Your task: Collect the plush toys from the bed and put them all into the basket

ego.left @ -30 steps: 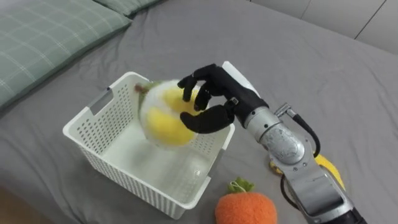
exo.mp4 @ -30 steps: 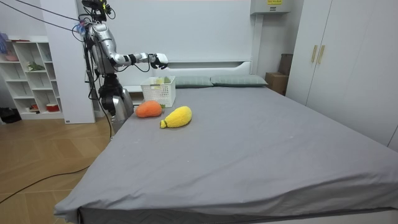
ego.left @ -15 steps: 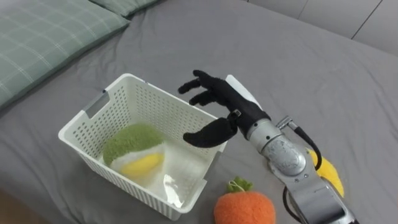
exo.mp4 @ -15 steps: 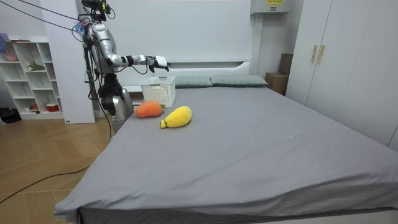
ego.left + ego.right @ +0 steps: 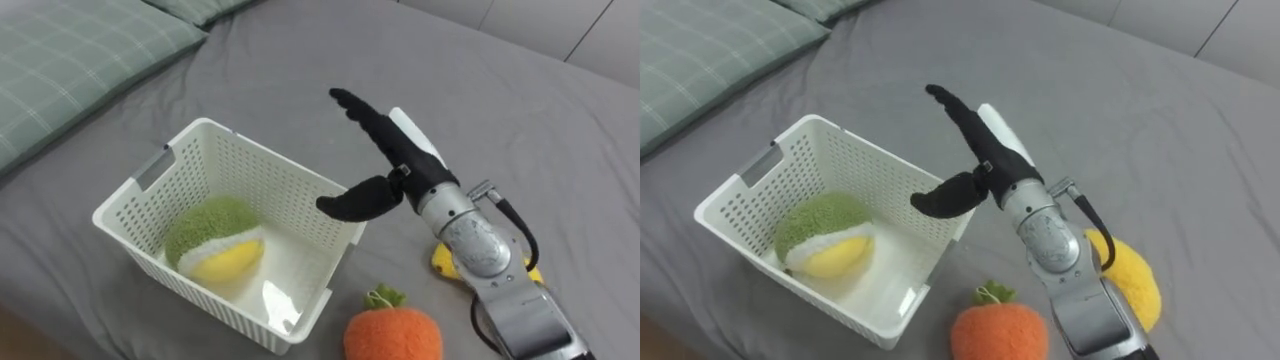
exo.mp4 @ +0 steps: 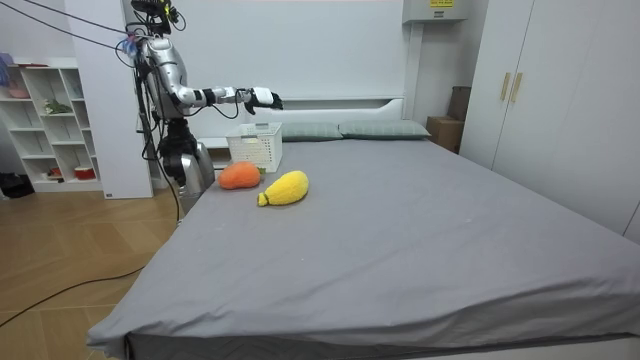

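Observation:
A green, white and yellow plush toy (image 5: 216,242) lies inside the white slatted basket (image 5: 140,181) on the grey bed. My right hand (image 5: 388,150) hovers above the basket's right rim, open, fingers stretched straight and holding nothing. An orange plush carrot-like toy (image 5: 394,333) with a green tuft rests on the bed just right of the basket. A yellow plush toy (image 5: 1126,276) lies behind my right forearm, partly hidden. In the room view I stand at the bed's corner with the right hand (image 6: 263,97) stretched over the basket (image 6: 256,147), the orange toy (image 6: 239,176) and yellow toy (image 6: 285,187) beside it.
Green checked pillows (image 5: 70,55) lie at the head of the bed, left of the basket. The grey bedspread (image 6: 420,230) stretches wide beyond the toys. A white shelf unit (image 6: 45,120) and wardrobe doors (image 6: 560,100) stand around the bed.
The green and yellow toy left my right hand and dropped into the basket. The hand's fingers went from curled round it to straight, and the hand drew back to the right.

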Available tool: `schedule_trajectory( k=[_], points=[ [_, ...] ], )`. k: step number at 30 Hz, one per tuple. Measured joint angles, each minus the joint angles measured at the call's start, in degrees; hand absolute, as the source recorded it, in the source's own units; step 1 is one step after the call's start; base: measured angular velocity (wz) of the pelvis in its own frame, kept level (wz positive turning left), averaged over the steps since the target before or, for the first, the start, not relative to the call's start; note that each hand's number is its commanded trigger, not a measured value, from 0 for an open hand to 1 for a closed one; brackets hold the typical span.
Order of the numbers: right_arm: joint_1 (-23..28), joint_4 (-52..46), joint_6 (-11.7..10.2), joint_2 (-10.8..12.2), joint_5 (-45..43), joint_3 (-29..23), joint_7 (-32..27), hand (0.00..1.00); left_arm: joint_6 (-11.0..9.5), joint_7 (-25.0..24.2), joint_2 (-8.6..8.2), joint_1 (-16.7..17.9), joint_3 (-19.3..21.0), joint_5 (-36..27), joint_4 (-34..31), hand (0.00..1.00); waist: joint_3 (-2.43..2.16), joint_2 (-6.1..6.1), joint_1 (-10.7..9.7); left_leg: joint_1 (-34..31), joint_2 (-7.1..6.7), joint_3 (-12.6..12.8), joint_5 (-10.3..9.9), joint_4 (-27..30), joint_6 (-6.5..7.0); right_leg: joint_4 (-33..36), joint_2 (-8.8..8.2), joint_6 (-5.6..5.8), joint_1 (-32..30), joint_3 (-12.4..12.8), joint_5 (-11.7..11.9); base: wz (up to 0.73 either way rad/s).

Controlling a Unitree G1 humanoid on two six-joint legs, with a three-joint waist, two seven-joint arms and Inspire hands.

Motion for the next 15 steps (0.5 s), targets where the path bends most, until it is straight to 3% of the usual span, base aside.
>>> schedule_trajectory(
  k=[7,15],
  points=[
    [5.2,0.7,0.0,-1.2,-2.0,-6.6,-0.6,0.0,0.1,0.3,-0.49,1.7,2.7,-0.1,0.0,0.0,0.01,0.06,-3.3,0.2,0.06,0.5,0.0,0.0,0.04,0.1,0.09,0.04,-0.1,1.2,0.0,-0.04],
    [5.9,2.4,0.0,-3.0,-2.5,-11.7,-2.8,0.0,0.3,1.4,-0.45,2.7,4.0,-0.2,0.3,0.0,-0.28,-0.07,-5.5,2.2,0.51,3.4,0.0,-1.2,0.07,0.2,0.55,0.02,0.1,4.6,0.3,-0.19]
  ],
)
